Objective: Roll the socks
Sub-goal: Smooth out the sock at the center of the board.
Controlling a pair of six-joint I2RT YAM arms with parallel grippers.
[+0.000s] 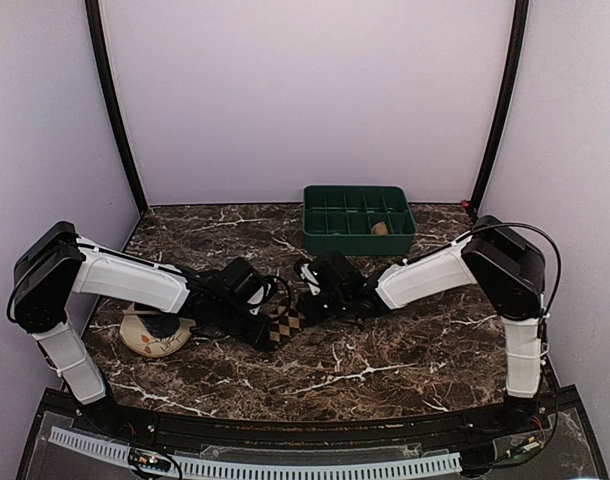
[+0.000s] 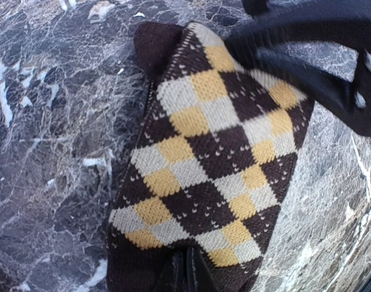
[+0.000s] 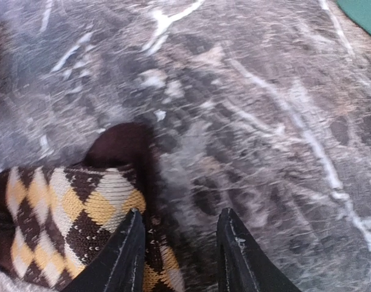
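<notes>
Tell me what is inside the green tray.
One small tan sock sits in a near-right compartment of the green tray. The other compartments look empty, though the near wall hides some floor.

Dark marbled surface (image 1: 405, 350) carrying three things
a diamond-check sock (image 2: 204, 158) lies flat between the left fingers (image 1: 257, 328) and the right fingers (image 3: 128, 255); a cream dish (image 1: 150, 335) sits left of the left fingers; a green tray (image 1: 355, 243) stands beyond the right fingers, well apart

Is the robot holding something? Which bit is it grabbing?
Yes. The left jaws are pinched shut on the diamond-check sock, at its dark brown end. The right jaws stand open over it.
</notes>
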